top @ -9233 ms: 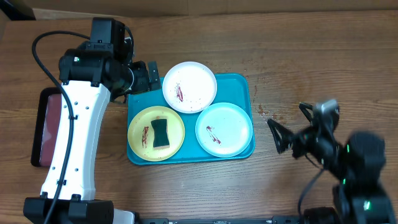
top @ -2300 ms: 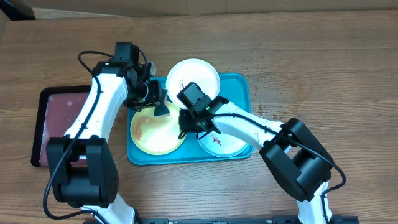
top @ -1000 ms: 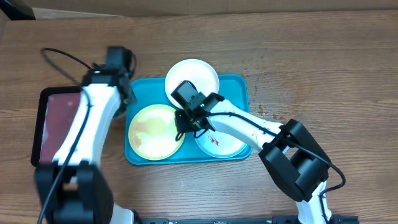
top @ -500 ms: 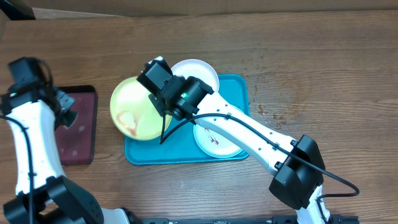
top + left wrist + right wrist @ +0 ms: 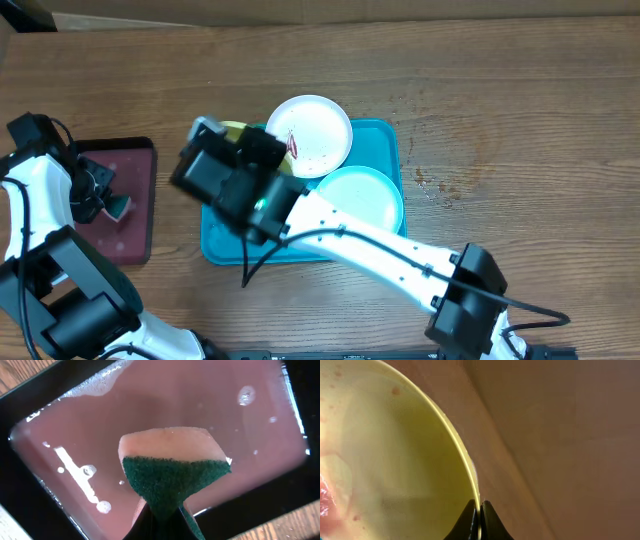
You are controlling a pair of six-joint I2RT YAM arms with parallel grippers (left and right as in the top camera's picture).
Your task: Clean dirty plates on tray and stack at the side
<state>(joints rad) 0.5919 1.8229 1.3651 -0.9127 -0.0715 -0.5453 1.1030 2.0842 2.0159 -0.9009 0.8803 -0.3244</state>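
Observation:
My right gripper [image 5: 480, 510] is shut on the rim of the yellow-green plate [image 5: 395, 460], which is lifted and tilted, with a reddish smear at its lower left. In the overhead view the raised right arm [image 5: 240, 180] covers most of that plate; only an edge [image 5: 234, 128] shows. The white plate [image 5: 310, 135] with red smears and the mint plate [image 5: 362, 200] lie on the turquoise tray [image 5: 396, 150]. Far to the left, my left gripper [image 5: 162, 522] is shut on a green-and-pale sponge [image 5: 172, 472] just above the maroon tray [image 5: 75, 435].
The black-rimmed maroon tray [image 5: 135, 235] holds pinkish soapy water with foam spots. Dark red specks [image 5: 430, 183] mark the wooden table right of the turquoise tray. A cardboard edge [image 5: 150, 18] runs along the back.
My right arm has lifted the yellow-green plate off the turquoise tray, up and to the left. My left arm carried the sponge from the turquoise tray over to the maroon tray.

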